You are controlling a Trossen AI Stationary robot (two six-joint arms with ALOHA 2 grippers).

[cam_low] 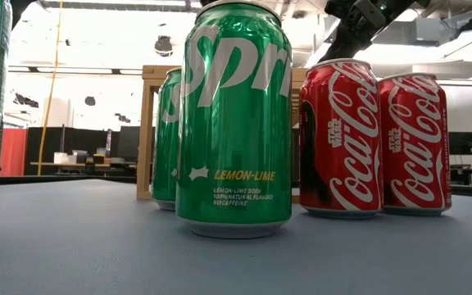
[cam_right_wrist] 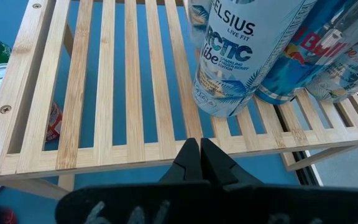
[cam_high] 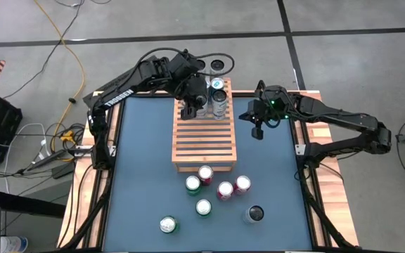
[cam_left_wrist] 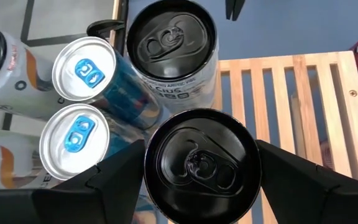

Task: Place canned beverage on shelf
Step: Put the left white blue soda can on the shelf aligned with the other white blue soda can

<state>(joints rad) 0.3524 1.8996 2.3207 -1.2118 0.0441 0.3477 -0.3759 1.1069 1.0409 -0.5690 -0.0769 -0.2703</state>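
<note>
Black-topped can (cam_left_wrist: 202,165) between left end effector (cam_left_wrist: 202,171) fingers, over slatted shelf (cam_left_wrist: 291,106).

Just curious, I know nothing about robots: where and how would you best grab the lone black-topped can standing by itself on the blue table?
Grip the black-topped can around its round sidewall, from above. It stands upright with open table on most sides.
</note>
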